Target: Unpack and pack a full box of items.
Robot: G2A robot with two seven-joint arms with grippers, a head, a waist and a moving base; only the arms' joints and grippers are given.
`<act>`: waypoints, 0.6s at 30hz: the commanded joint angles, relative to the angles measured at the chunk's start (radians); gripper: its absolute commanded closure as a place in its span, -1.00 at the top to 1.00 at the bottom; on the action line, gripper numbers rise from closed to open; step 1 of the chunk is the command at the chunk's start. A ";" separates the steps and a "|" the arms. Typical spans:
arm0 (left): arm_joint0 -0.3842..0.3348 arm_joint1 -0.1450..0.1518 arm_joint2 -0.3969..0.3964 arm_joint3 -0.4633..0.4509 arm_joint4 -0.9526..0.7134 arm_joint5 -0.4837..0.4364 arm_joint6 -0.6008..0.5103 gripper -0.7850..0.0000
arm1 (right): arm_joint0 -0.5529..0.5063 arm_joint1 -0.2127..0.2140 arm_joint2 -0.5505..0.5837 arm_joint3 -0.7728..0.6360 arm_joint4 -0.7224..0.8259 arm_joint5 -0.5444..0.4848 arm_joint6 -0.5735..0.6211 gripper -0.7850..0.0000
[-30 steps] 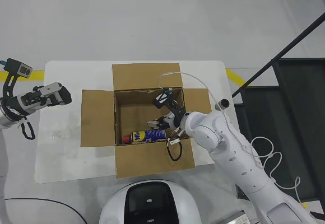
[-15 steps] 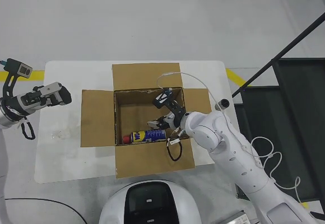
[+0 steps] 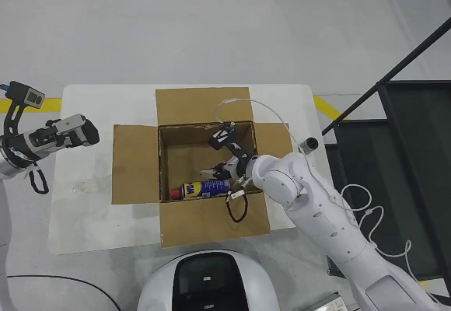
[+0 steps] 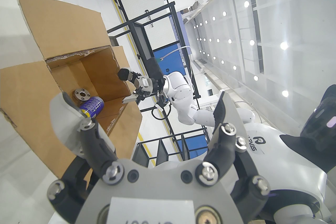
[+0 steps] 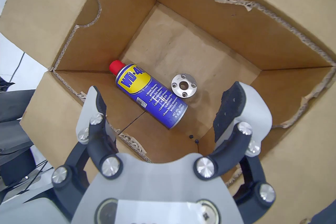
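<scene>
Slowly, seen from the top, the right hand has crept a little further over the open box in the last second, and it now hangs above the can, which lies on its side on the box floor by the wall nearest the robot and has not moved. The left hand has stayed where it was, above the desk well apart from the box. From the left wrist, that hand's fingers are spread wide with nothing between them, and beyond them the can lies in the box with a round metal flange just beside it, the right hand poised over the opening. From the right wrist, the fingers are also spread wide and empty, looking down at a slant at the can, with the flange close by the can's base end; whether they touch I cannot tell. I judge the unpacking nearly done, with these two things left inside; the small drift reads as lining up over the can for a grasp. Nothing is gripped yet, so the next move probably calls for a descent between the box walls.
</scene>
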 commanded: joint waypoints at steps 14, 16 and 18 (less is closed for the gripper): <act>0.000 0.000 0.000 0.000 0.000 0.000 0.000 1.00 | 0.126 -0.061 -0.099 0.234 0.176 0.245 -0.009 1.00; 0.000 0.000 0.000 0.000 0.000 0.000 0.000 1.00 | 0.126 -0.061 -0.099 0.234 0.176 0.245 -0.009 1.00; 0.000 0.000 0.000 0.000 0.000 0.000 0.000 1.00 | 0.126 -0.061 -0.099 0.234 0.176 0.245 -0.009 1.00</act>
